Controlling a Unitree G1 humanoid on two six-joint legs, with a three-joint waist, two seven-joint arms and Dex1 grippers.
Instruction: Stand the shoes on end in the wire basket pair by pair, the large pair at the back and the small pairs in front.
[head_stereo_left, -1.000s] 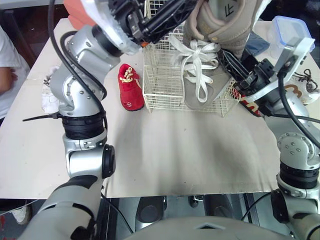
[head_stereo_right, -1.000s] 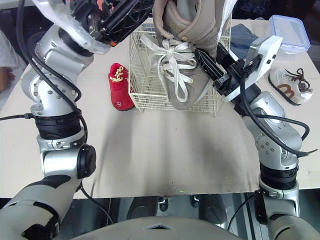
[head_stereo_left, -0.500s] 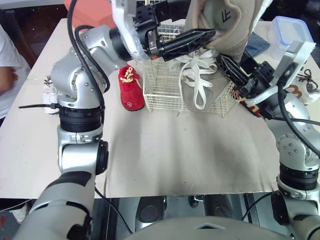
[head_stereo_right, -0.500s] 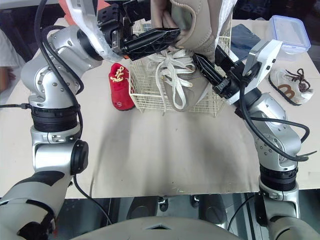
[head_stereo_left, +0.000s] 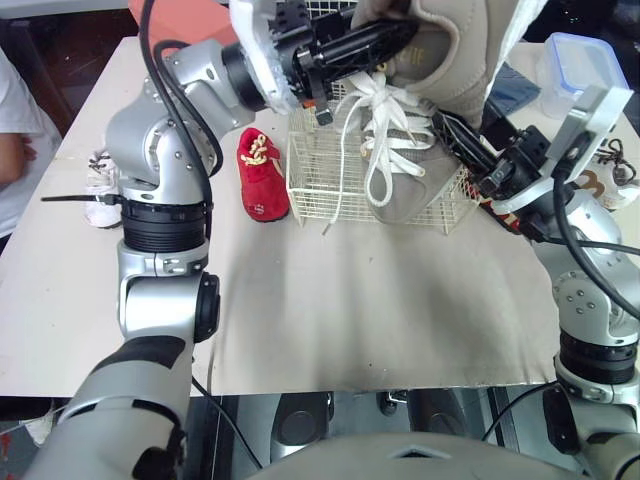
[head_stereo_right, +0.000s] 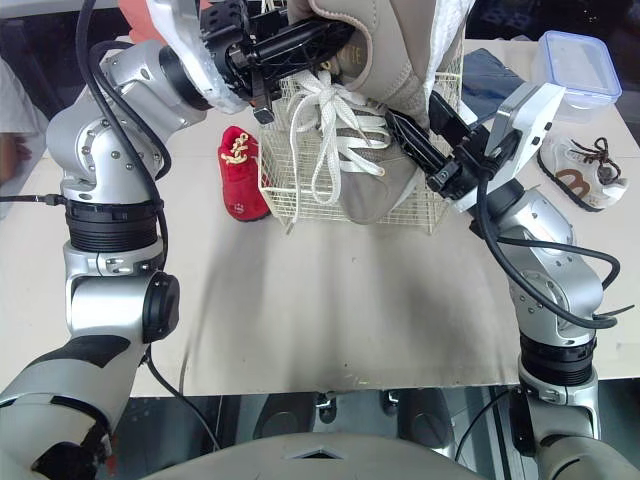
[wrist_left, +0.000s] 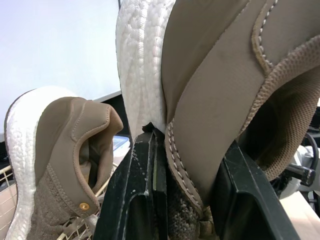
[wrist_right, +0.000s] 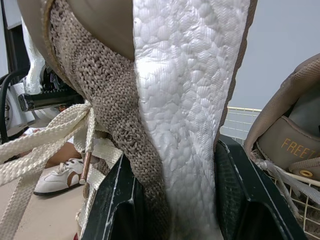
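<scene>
A beige table (head_stereo_left: 350, 320) stands with dark floor (head_stereo_left: 45, 45) beyond it.

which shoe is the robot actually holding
The big tan sneaker clamped between left gripper and right gripper at the wire basket; the small red shoes lie loose on the table.

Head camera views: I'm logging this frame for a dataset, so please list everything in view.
large tan sneaker: two, tan with white soles; one held toe-down in the basket, the other standing in it.
wire basket: one, cream, middle of the table's far half.
small red shoe: two, red, on the table left and right of the basket.
small white shoe: one, white, far left, behind the left arm.
small white-and-brown shoe: one, table's right edge.
lidded plastic box: one, clear with blue rim, far right corner.
table: one, beige.
person's sleeve: one, white, left edge.
left gripper: black, shut on the held sneaker's heel collar.
right gripper: black, shut across its sole.
</scene>
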